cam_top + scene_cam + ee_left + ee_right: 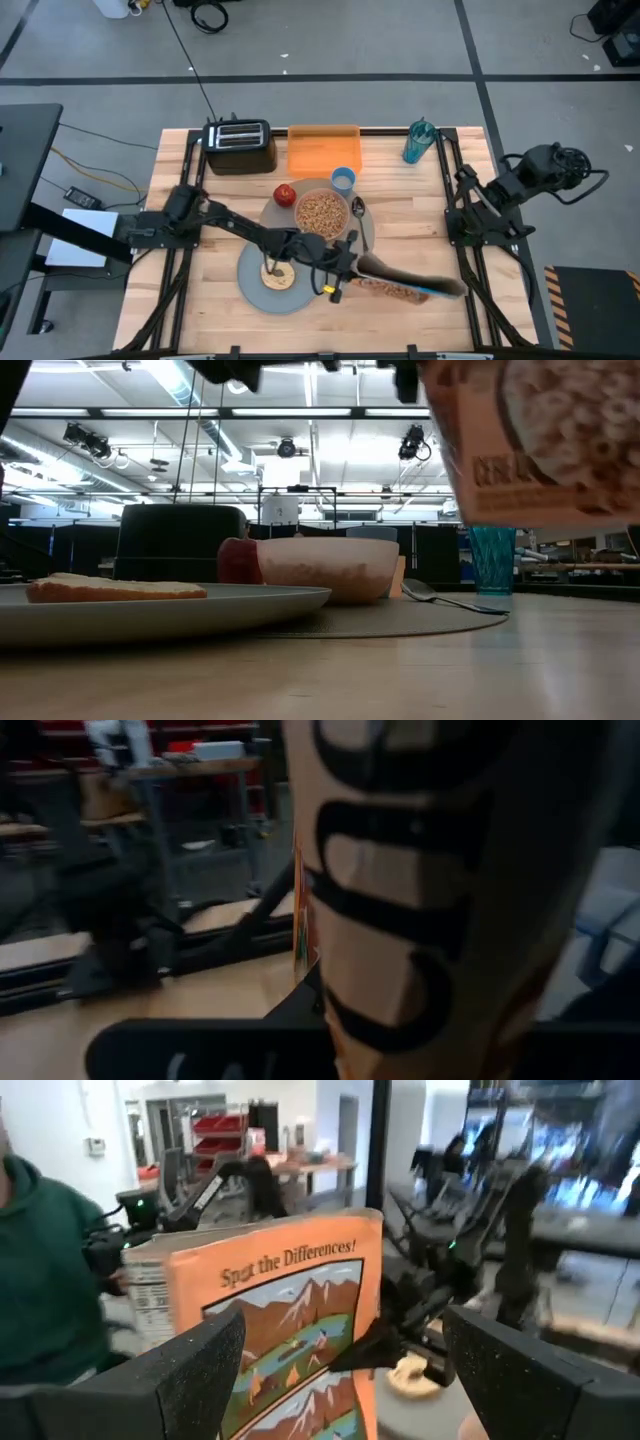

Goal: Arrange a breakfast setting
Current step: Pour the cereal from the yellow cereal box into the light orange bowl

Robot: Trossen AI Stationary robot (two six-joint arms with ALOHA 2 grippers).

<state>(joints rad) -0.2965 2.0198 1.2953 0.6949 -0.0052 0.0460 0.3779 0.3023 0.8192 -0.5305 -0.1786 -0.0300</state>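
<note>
The tall orange cardboard cereal box (385,288) hangs in the air over the near right of the wooden table (430,220), held upright. It is clamped at one edge by the left gripper (338,272), whose arm reaches across the small blue-grey plate with a bagel (272,277). The right gripper (350,1350) is spread wide well clear of the box and touches nothing. That looks like a handover being lined up, though it may only be a steadying pose.

The translucent pink bowl (320,212) sits full of cereal on the large round grey mat (366,230), so the pouring appears done and the box likely needs clearing away. The rest of the setting is arranged around the bowl:

- The metal spoon (358,207) lies on the mat just right of the bowl.
- The red apple (285,194) is beside its left rim.
- The small blue cup (343,180) stands just behind it.
- The plate overlaps the mat's near left edge.
</note>
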